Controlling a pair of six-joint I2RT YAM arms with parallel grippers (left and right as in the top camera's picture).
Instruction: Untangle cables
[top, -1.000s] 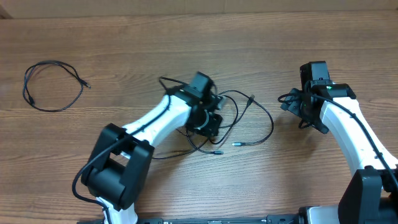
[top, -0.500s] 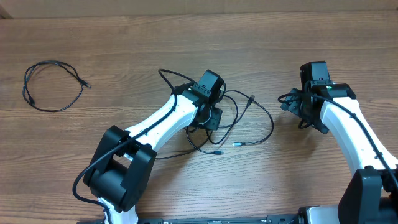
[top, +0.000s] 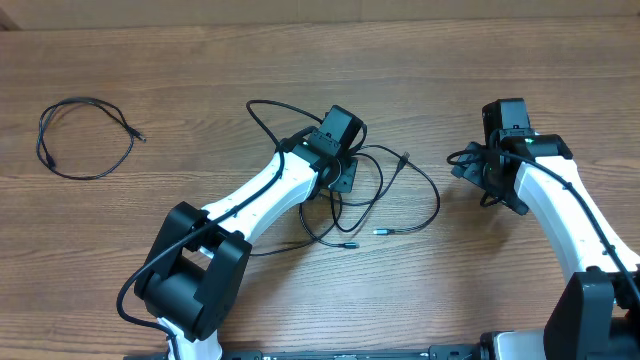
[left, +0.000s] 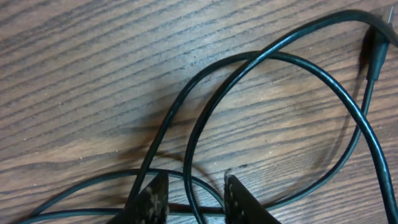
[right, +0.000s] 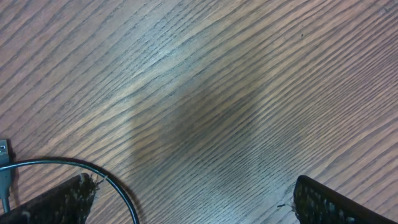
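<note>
Cables (left: 268, 53) tangled on table (top: 200, 60).
Left gripper (left: 194, 200) over tangle, fingers slightly apart around one strand; right gripper (right: 193, 202) beside tangle, wide apart, empty.

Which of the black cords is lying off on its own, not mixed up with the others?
The single looped cord at the far left; the other cords cross over one another in a tangle in the middle.

The table (left: 74, 62) is matt grained wood; the cables (left: 267, 56) look smooth, faintly glossy, probably rubber-sheathed.
</note>
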